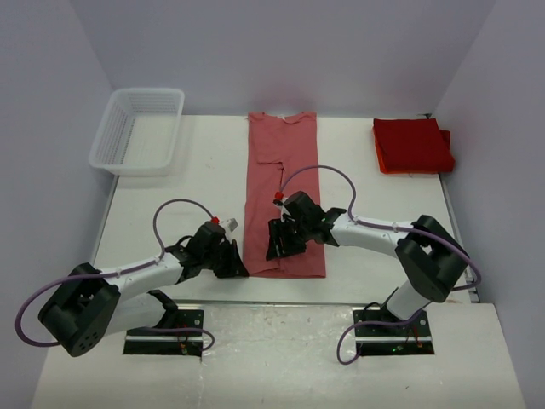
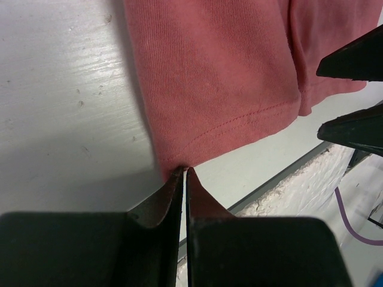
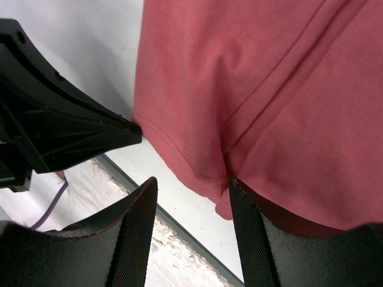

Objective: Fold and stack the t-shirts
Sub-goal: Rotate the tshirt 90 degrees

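- Nearest the arm bases, the left gripper (image 1: 237,266) is at the near left corner of the salmon shirt (image 1: 283,162). Its jaws are pressed together with the stitched corner of the hem right at their tips, so it looks to be pinching that corner.
- Just beside it, the right gripper (image 1: 274,244) hangs over the near hem with its jaws apart, gripping nothing. The edge of the hem dips into the gap between its fingers (image 3: 136,230).
- The salmon shirt lies flat in the middle of the table (image 1: 375,221) as a long narrow strip. It runs from the near edge to the far side, with the sleeves turned in and the collar at the far end.
- I judge the lengthwise folds done. What is left is the crosswise fold, bringing hem toward collar, and then carrying the shirt to the stack.
- At the far right corner lies the stack of red shirts (image 1: 412,145), already folded into flat rectangles. How many there are, I cannot tell.
- At the far left stands a white basket (image 1: 111,141), well apart from both arms.
- Only the top view shows the whole strip, the stack and the basket, but in it both grippers are dark shapes whose jaws cannot be read.
- The left wrist view shows the closed tips meeting the corner.
- The right wrist view shows the open gap and a crease running up from the hem.
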Available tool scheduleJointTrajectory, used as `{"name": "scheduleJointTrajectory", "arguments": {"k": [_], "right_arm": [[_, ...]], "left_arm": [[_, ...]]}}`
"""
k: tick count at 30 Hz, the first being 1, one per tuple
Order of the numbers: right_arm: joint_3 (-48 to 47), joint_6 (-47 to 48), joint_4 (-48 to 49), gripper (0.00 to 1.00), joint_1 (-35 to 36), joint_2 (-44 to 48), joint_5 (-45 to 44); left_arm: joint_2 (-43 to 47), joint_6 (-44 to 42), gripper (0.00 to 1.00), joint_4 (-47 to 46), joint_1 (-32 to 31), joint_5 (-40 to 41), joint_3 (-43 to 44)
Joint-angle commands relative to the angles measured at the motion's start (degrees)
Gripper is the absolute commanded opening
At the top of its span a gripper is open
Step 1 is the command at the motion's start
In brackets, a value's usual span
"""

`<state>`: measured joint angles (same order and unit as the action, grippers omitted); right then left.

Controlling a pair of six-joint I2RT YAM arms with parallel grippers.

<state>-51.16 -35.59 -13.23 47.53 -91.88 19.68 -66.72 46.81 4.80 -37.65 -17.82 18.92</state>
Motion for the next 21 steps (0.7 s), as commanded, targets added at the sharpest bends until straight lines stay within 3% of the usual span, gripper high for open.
{"name": "scheduleJointTrajectory", "arguments": {"k": [1, 21], "right_arm": [[1.93, -0.79, 2.51, 0.52, 0.46, 0.82, 1.06], [3.61, -1.58, 4.71, 0.48, 1.16, 0.64, 1.32]], "left_arm": [[0.89, 0.57, 0.04, -0.32, -0.32, 0.25, -1.16], [0.71, 0.48, 0.05, -0.05, -0.32, 0.33, -1.25]]}}
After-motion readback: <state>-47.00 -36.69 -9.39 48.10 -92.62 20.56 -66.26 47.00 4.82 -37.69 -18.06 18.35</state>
